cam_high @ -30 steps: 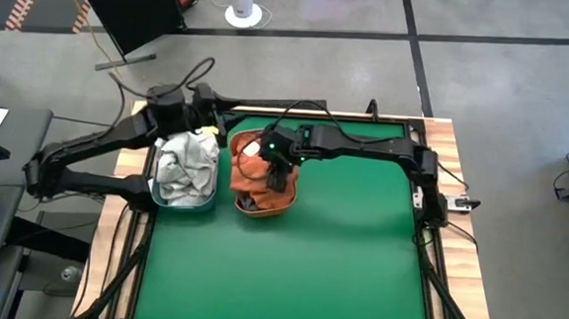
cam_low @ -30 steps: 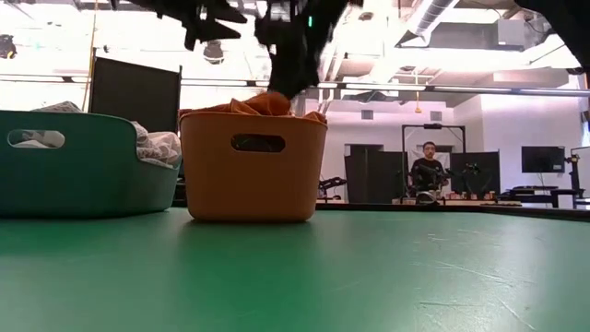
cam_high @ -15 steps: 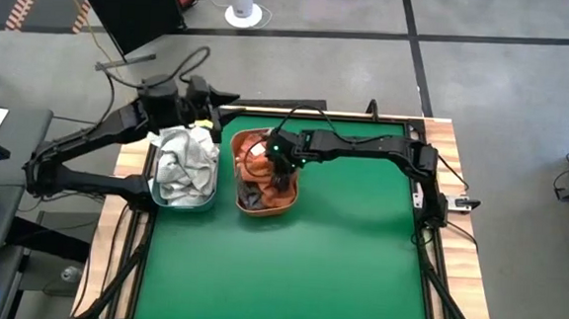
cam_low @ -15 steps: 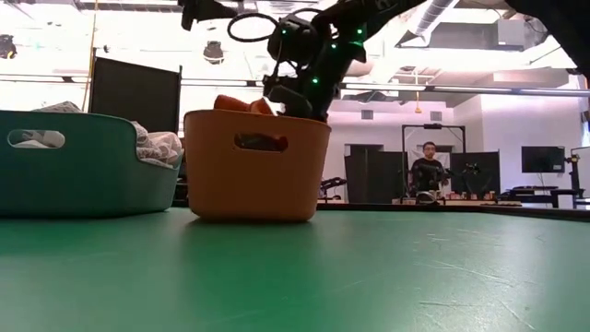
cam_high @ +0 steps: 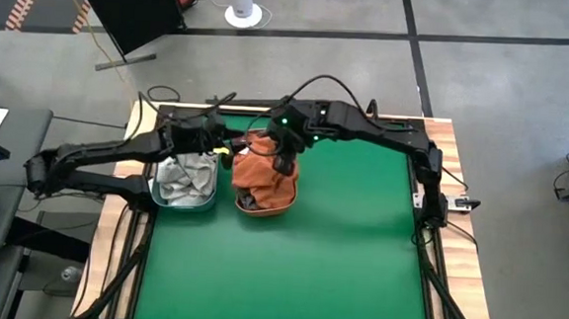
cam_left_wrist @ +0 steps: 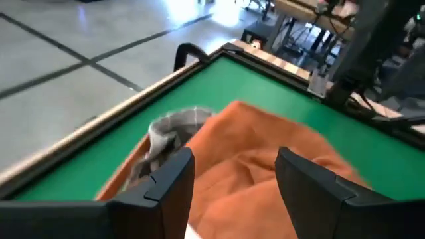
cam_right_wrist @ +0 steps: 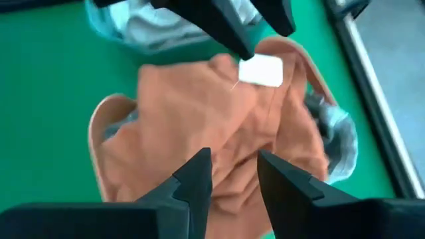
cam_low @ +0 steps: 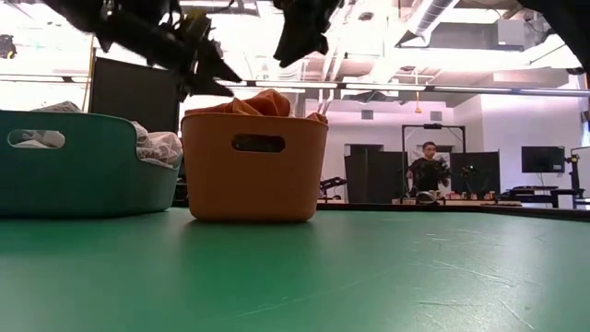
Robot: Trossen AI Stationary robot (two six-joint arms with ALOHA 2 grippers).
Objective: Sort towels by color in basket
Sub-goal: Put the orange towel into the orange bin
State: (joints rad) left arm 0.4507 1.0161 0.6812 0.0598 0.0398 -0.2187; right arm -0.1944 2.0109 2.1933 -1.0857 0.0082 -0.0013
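My right gripper (cam_high: 282, 165) hangs above the orange plastic basket (cam_low: 253, 166), its two dark fingers (cam_right_wrist: 192, 182) parted with a narrow gap and nothing between them. Directly below it lies the rust orange towel (cam_right_wrist: 199, 126), heaped over the basket's rim, with a small white tag (cam_right_wrist: 261, 70) showing near its far edge and a bit of grey-checked cloth (cam_right_wrist: 332, 133) peeking out at the basket's side. My left gripper (cam_high: 228, 146) reaches in from the other side, just above the near rim of that same basket, fingers (cam_left_wrist: 166, 176) half open and empty; the orange towel fills the space beneath them, and a pale grey-checked towel (cam_left_wrist: 174, 126) sits beyond it against the basket wall. Just beside the orange basket, under my left arm, stands the teal plastic basket (cam_low: 83, 171), holding pale white and grey towels (cam_high: 184, 176). Both baskets rest on the green table mat (cam_high: 337, 272).
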